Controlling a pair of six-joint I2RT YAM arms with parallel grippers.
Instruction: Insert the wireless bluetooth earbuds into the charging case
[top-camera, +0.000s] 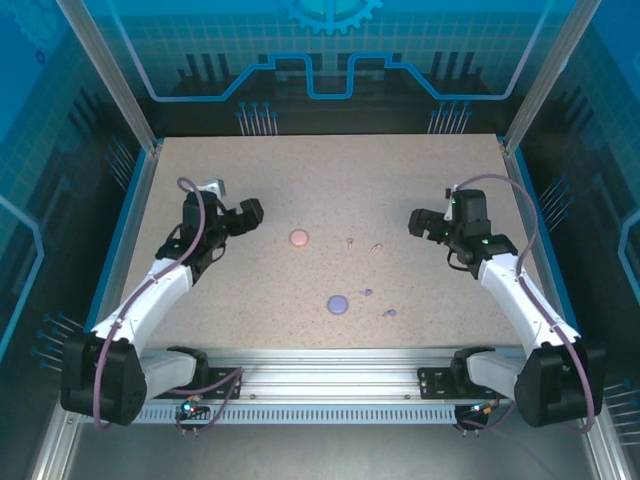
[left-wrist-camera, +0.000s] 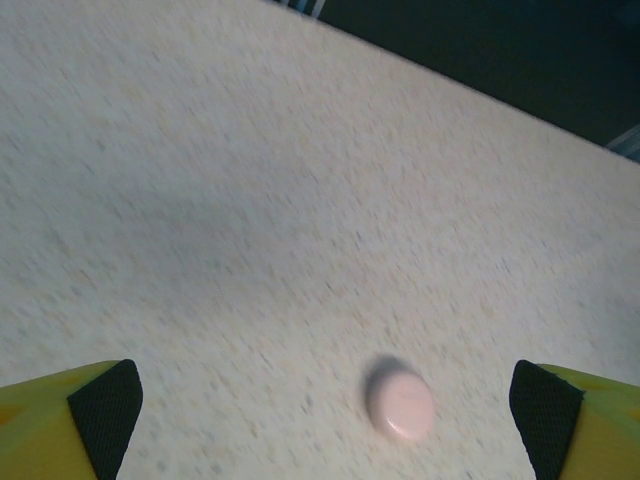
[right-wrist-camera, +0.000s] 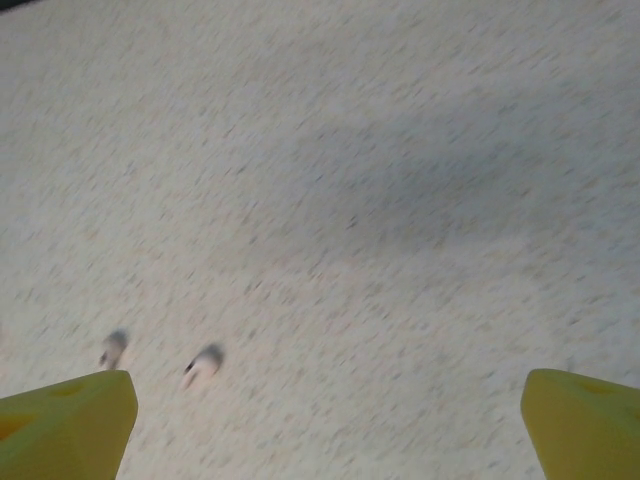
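Observation:
A round pink case (top-camera: 299, 238) lies closed on the speckled table, and a round lilac case (top-camera: 338, 303) lies nearer the front. Two pale beige earbuds (top-camera: 350, 241) (top-camera: 375, 247) rest right of the pink case. Two lilac earbuds (top-camera: 367, 292) (top-camera: 389, 313) rest right of the lilac case. My left gripper (top-camera: 250, 214) hovers open left of the pink case (left-wrist-camera: 400, 402), which sits between its spread fingers in the left wrist view. My right gripper (top-camera: 418, 222) hovers open right of the beige earbuds (right-wrist-camera: 204, 362) (right-wrist-camera: 113, 347), with nothing between its fingers.
The table (top-camera: 330, 180) is bounded by a blue rim on the left (top-camera: 120, 225) and right, with metal frame posts at the back corners. An aluminium rail (top-camera: 330, 370) carrying the arm bases runs along the front edge.

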